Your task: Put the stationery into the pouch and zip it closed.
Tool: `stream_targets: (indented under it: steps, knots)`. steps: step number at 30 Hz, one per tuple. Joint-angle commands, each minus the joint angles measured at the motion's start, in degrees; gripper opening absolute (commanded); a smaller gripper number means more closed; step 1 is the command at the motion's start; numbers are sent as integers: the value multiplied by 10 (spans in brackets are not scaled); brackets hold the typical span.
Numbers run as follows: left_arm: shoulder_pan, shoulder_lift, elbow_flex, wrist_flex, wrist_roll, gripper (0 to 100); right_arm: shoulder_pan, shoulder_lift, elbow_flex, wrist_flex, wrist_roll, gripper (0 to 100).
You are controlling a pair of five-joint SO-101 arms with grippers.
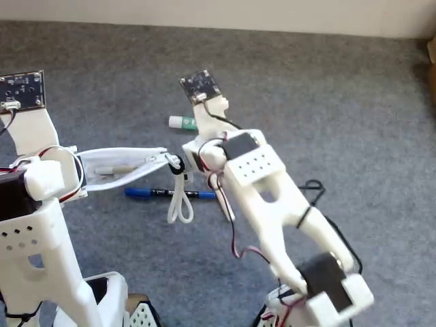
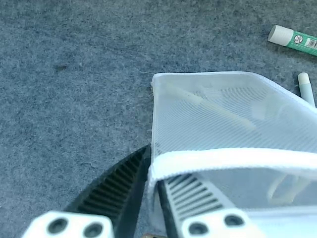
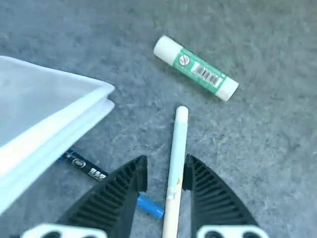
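Left gripper (image 2: 154, 167): jaws clamped together on the end seam of the white mesh pouch (image 2: 223, 124), one finger on either side of the fabric. Seen from above, the pouch (image 1: 122, 167) runs from this grip toward 3 o'clock. A pale stick-shaped item (image 2: 213, 106) shows through the mesh, inside the pouch.

Right gripper (image 3: 165, 166): jaws apart, straddling the white pen (image 3: 177, 144), which lies lengthwise in the gap on the grey carpet (image 3: 277, 163). The pen sits close against one finger, with a sliver of carpet showing between it and the other. Its capped end pokes out beyond the fingertips.

Past that end, near but not touching, lies the green-and-white glue stick (image 3: 195, 68), set crosswise to the pen. From above, the glue stick (image 1: 182, 122) sits at about 1 o'clock from the pouch's free end, just beside the right arm's wrist.

The blue-capped black marker (image 1: 170, 193) lies at 5 o'clock from the pouch, parallel to its long edge and partly tucked under it in the right wrist view.

A white cord loop (image 1: 180, 204) hangs from the pouch's free end toward 6 o'clock, crossing the marker.
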Motion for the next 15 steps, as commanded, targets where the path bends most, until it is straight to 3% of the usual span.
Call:
stream_targets:
  steps: [1, 15]
  knots:
    - [8, 7, 7, 0, 2, 8, 22, 41, -70, 1, 2, 117]
    - [8, 7, 17, 0, 1, 8, 23, 215, -184, 2, 2, 117]
